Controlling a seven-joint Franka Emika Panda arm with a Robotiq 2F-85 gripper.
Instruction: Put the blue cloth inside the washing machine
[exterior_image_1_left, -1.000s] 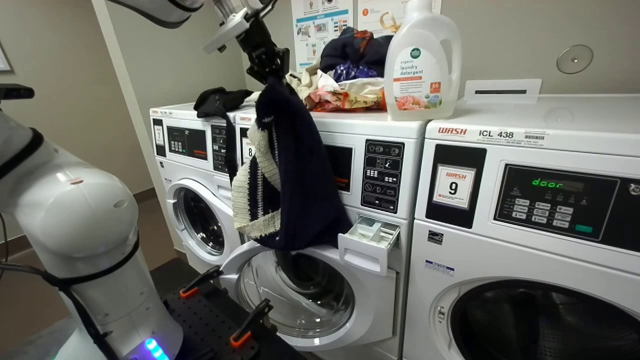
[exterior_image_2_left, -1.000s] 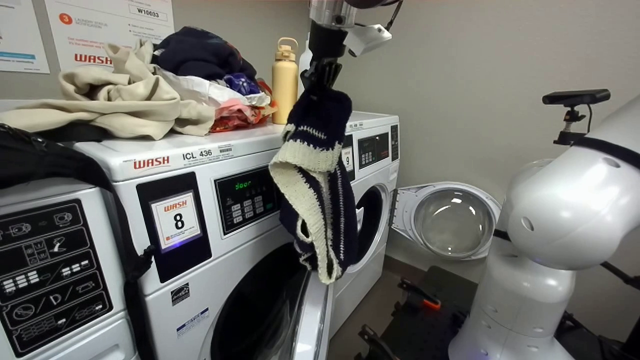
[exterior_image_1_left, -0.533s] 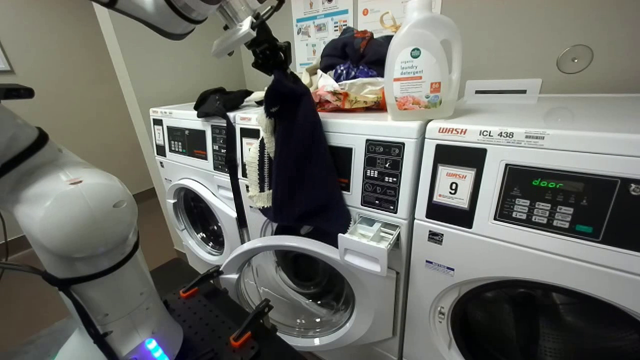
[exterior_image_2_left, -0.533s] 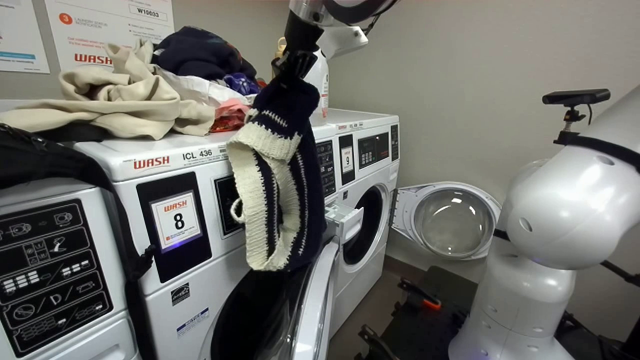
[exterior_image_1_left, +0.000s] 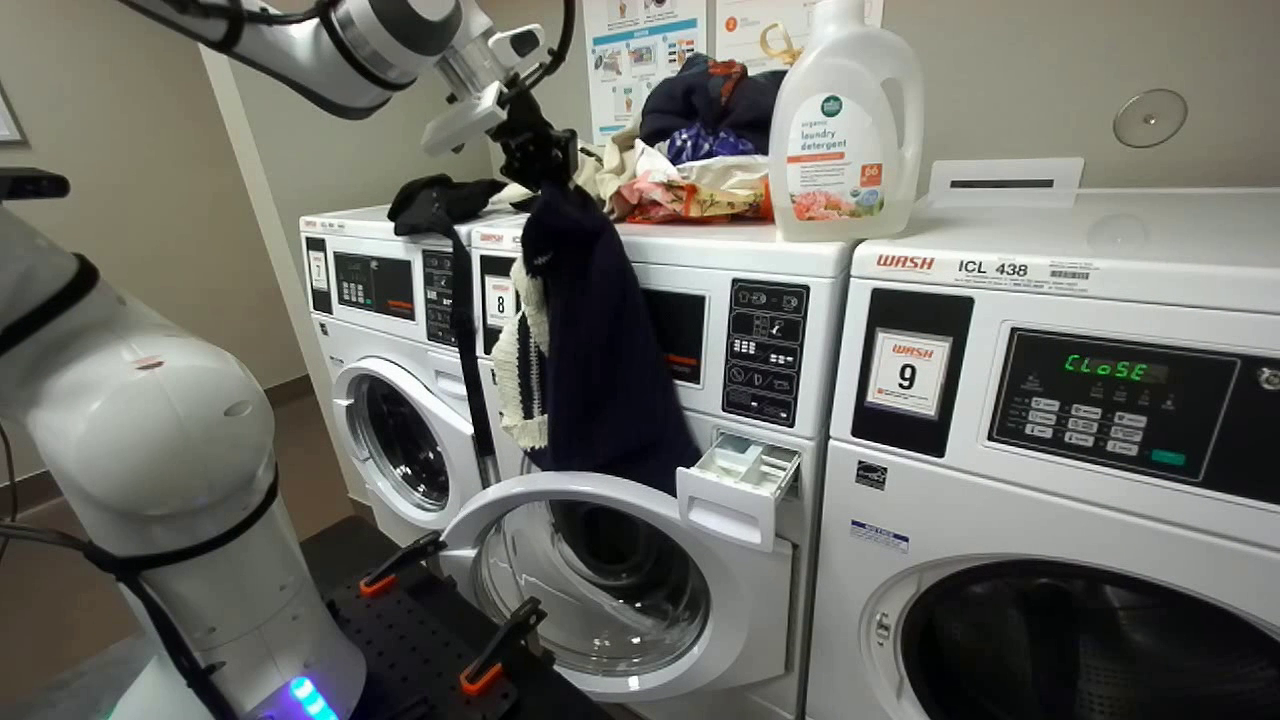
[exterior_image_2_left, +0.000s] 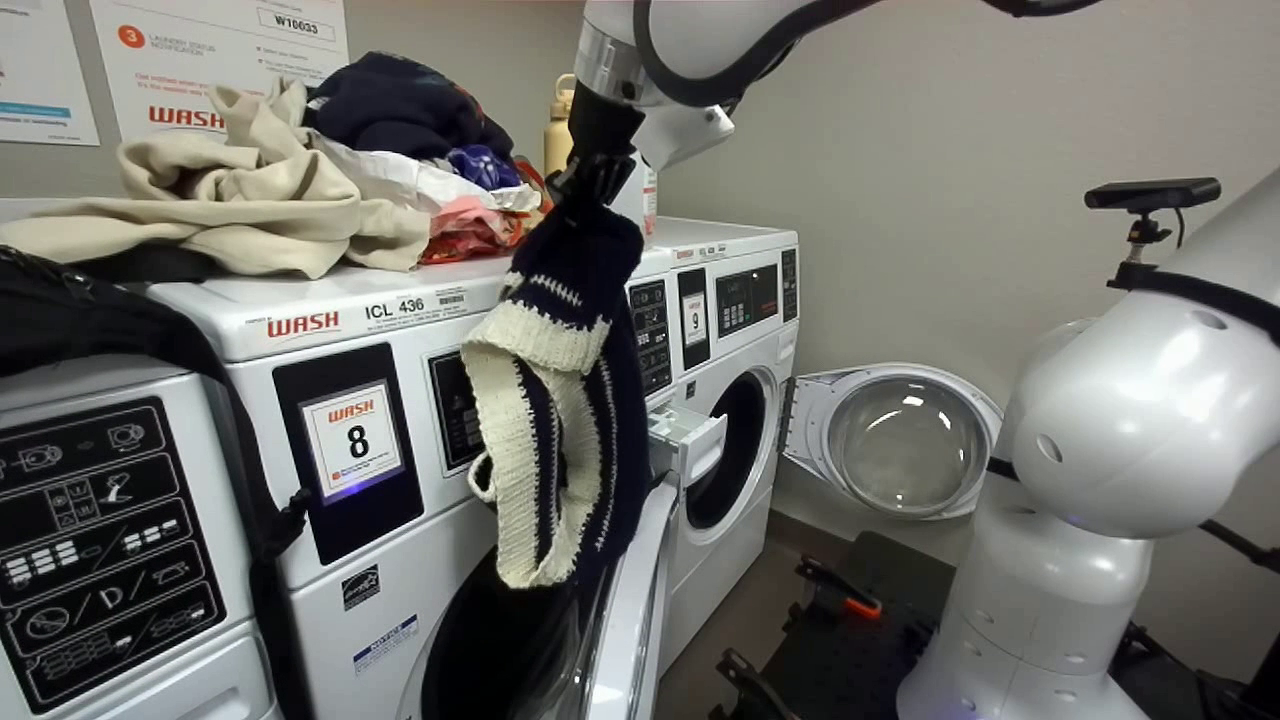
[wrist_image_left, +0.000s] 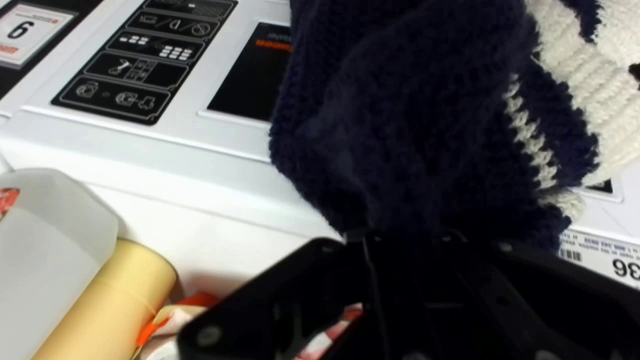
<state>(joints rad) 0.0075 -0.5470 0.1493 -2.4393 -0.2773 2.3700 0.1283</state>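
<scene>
The blue cloth is a dark navy knit piece with cream bands, seen in both exterior views (exterior_image_1_left: 610, 350) (exterior_image_2_left: 628, 420) and large in the wrist view (wrist_image_left: 415, 125). My gripper (exterior_image_1_left: 548, 185) is shut on its top end, also in an exterior view (exterior_image_2_left: 590, 200) and in the wrist view (wrist_image_left: 407, 237). The cloth hangs down in front of washing machine 8 (exterior_image_2_left: 400, 570). The machine's round glass door (exterior_image_1_left: 625, 685) stands open. In an exterior view the cloth's lower end passes behind the door's upper rim; in an exterior view it hangs before the dark drum opening (exterior_image_2_left: 470, 650).
An open detergent drawer (exterior_image_1_left: 735, 500) juts out right beside the cloth. A detergent bottle (exterior_image_1_left: 850, 130), a yellow bottle (wrist_image_left: 115, 305) and piled clothes (exterior_image_2_left: 250, 200) stand on the machines. A black strap (exterior_image_2_left: 250, 480) hangs at machine 8's side. Clamps (exterior_image_1_left: 500, 650) sit on the robot's base plate.
My gripper and the cloth have moved across toward machine 8, then lower over the last half second. The cloth's cream side has turned. Machine 9's display changed from "door" to "close".
</scene>
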